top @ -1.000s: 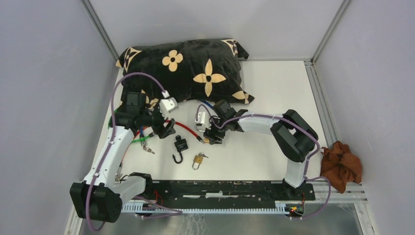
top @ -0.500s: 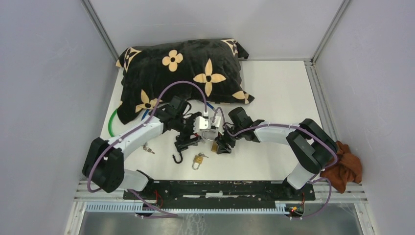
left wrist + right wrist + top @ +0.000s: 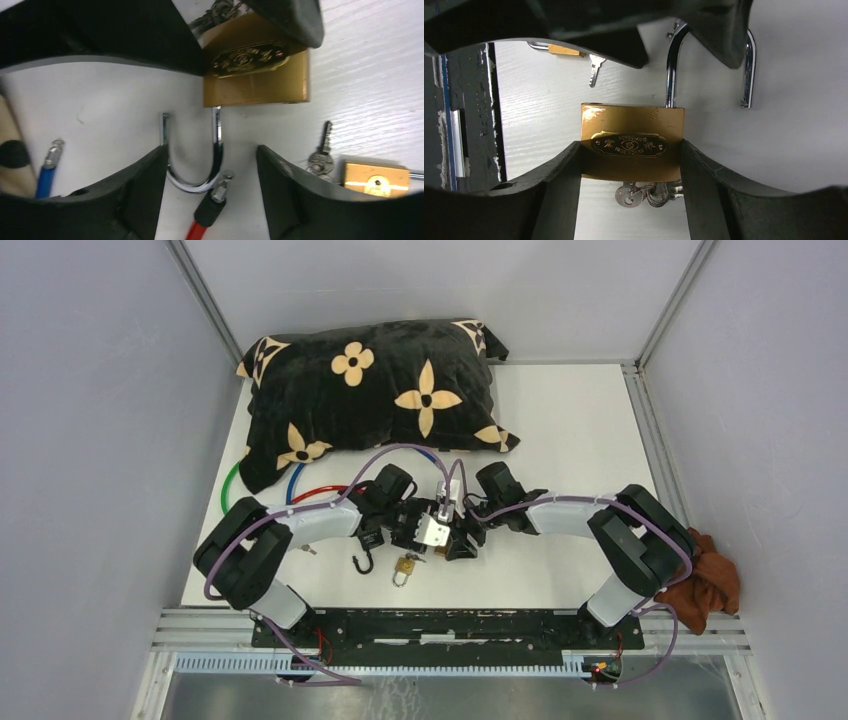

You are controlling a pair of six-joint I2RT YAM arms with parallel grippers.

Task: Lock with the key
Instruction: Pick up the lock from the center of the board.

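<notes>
From above, both wrists cover much of the padlock (image 3: 631,120), so only part of it can be seen there. The right gripper (image 3: 630,145) clamps the brass body between its fingers. The keys (image 3: 639,194) bunch at the keyhole end toward its palm, partly hidden. The shackle (image 3: 217,132) is open, free leg out of the body. Its bend sits between the wide-spread fingers of the left gripper (image 3: 210,155); contact is unclear. The red cable (image 3: 206,212) tip crowds the bend. A small lock (image 3: 375,179) lies just outside one left finger.

Seen from above, the brass padlock (image 3: 631,142) is partly hidden (close up, its keys (image 3: 644,194) blur into one bunch).
</notes>
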